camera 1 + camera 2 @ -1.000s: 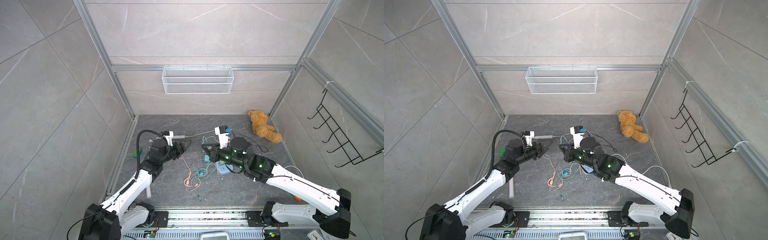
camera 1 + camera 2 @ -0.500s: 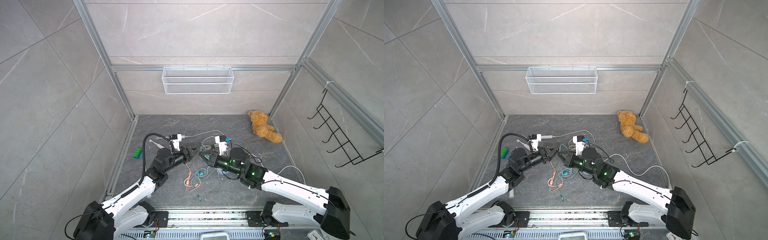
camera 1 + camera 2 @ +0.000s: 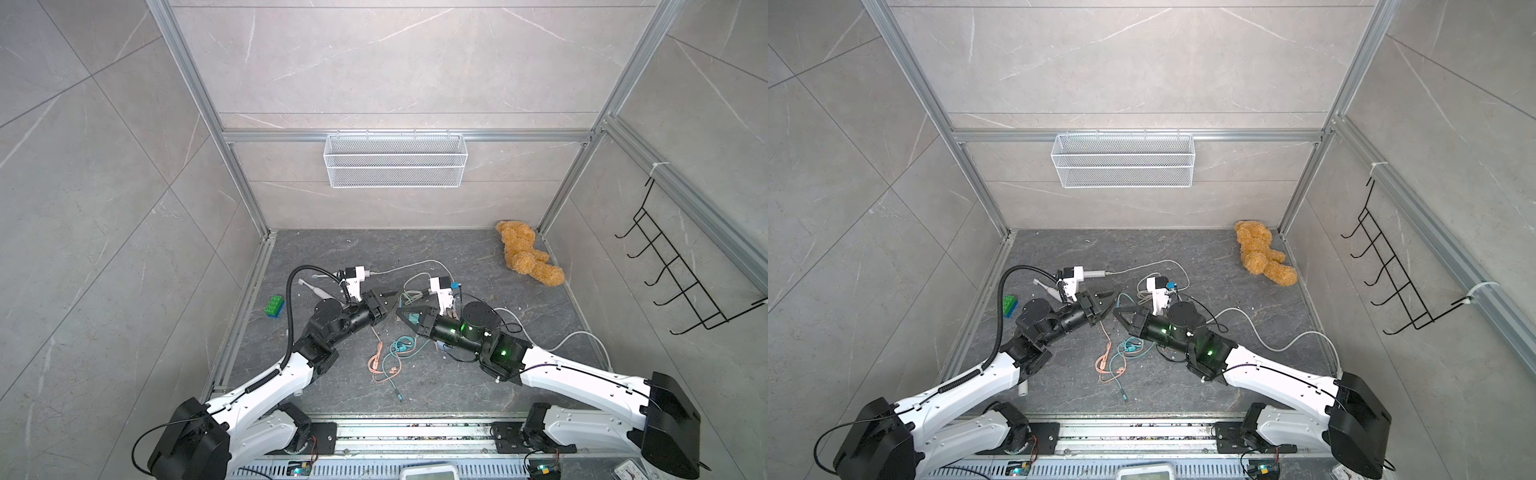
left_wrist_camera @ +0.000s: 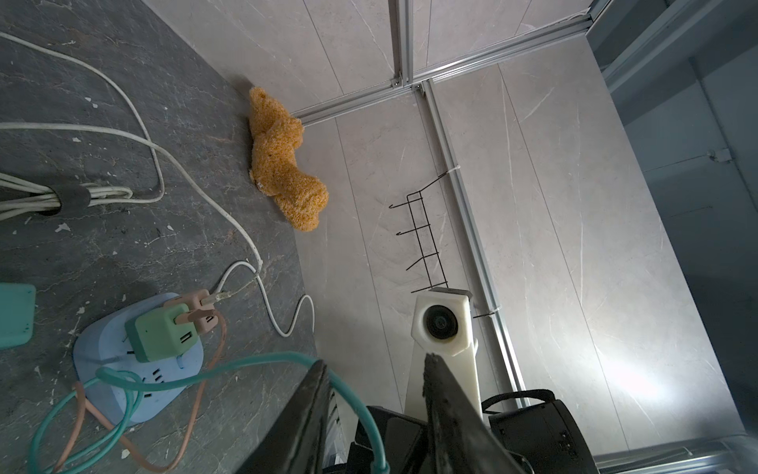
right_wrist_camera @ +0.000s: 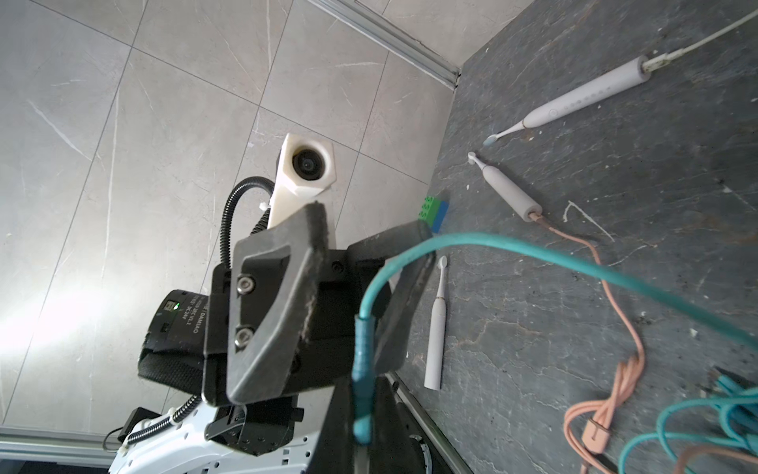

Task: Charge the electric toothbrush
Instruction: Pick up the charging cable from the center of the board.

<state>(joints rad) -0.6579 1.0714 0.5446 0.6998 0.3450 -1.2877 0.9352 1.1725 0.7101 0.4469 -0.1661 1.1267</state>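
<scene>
Handover near power strip [image 4: 135,369] | right fingers [image 3: 1121,312] pinch teal cable [image 5: 533,250]; left fingers [image 5: 279,295] spread round plug [image 5: 363,349] | next, likely: clamp squarely

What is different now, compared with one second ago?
The left gripper moved in toward the right gripper until their tips nearly meet, and its jaws narrowed around the teal cable, still with a gap. The right gripper stayed shut, holding the cable up. Toothbrushes, bear and block did not move.

Only readable mark: "DAMIAO", white print on the black motor [image 5: 180,324] just behind the left gripper [image 5: 369,221], seen in the right wrist view. The smaller line of print beside it is too small to read.
</scene>
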